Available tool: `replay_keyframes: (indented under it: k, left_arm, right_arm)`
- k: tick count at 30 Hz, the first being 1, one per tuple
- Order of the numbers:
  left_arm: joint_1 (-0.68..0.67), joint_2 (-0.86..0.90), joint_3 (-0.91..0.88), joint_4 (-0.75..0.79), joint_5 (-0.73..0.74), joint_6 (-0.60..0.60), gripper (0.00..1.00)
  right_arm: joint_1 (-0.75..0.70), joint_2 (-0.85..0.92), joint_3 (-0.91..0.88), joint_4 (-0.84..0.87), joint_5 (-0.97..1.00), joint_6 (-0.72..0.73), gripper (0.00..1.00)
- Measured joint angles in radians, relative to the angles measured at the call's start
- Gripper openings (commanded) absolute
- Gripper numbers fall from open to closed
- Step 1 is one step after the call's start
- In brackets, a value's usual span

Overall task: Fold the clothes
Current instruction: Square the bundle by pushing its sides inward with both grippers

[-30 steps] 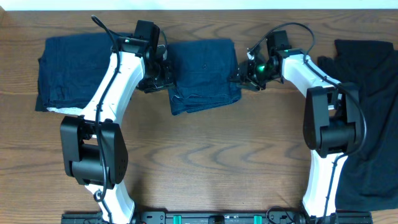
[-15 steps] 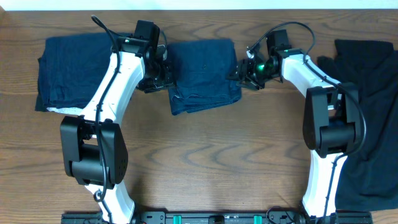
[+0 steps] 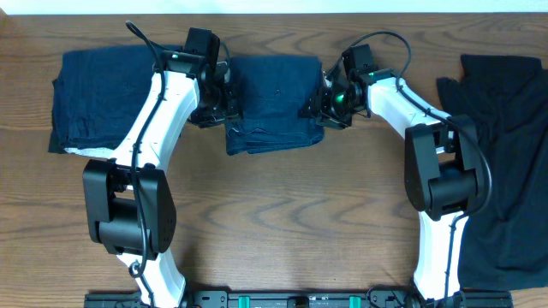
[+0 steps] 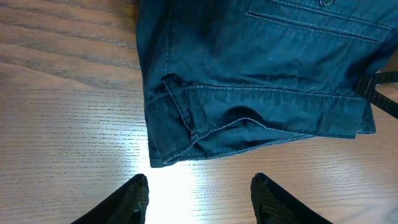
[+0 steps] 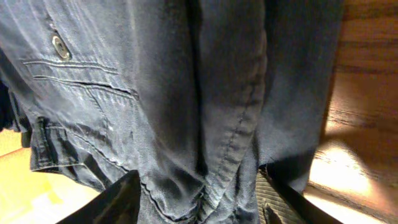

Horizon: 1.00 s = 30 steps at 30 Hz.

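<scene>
Wood-grain tabletop (image 3: pixel 282 222) underneath everything, bare across the middle and front. At top centre, denim (image 3: pixel 274 103), folded into a compact block, stitched hems stacked along one edge. Well to the left, navy stack (image 3: pixel 94 94), also folded. At far right, black garment (image 3: pixel 514 171), spread loose and not yet folded.

Left claw (image 4: pixel 199 196): released, fingers apart over bare wood just beside the denim's edge, holding nothing. Right claw (image 5: pixel 202 199): fingers apart and astride the denim's opposite edge, cloth bunched between them. Clamped on it or only pressed against it: cannot tell.

Probable step: squaring or shifting the folded denim between both claws.

Risks from here:
- With a harder push from the right and no firm counter-hold on the left, likely to slide the whole block across the smooth wood. Could equally ruck the upper layers over the lower ones and spoil the fold.
- With a lift by one edge alone, apt to let the free layers droop and fall open.
- With a careless descent of the left claw, could snag the turned-up hem corner visible in the left wrist view and peel a layer back.
- With a grip on too few layers, much the same: top layer dragged, rest left behind.
- With a wide backward sweep of the left arm, could brush the navy stack beneath it.
</scene>
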Motion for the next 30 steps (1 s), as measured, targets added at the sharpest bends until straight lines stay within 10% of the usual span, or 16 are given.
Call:
replay_keyframes:
  k: [11, 22, 30]
  left_arm:
    - [0.0, 0.0, 0.0, 0.0, 0.0, 0.0, 0.55]
    - [0.0, 0.0, 0.0, 0.0, 0.0, 0.0, 0.55]
    - [0.0, 0.0, 0.0, 0.0, 0.0, 0.0, 0.55]
  right_arm:
    - [0.001, 0.0, 0.0, 0.061, 0.035, 0.055, 0.24]
    - [0.001, 0.0, 0.0, 0.086, 0.038, 0.061, 0.37]
    - [0.013, 0.0, 0.0, 0.138, 0.045, 0.058, 0.01]
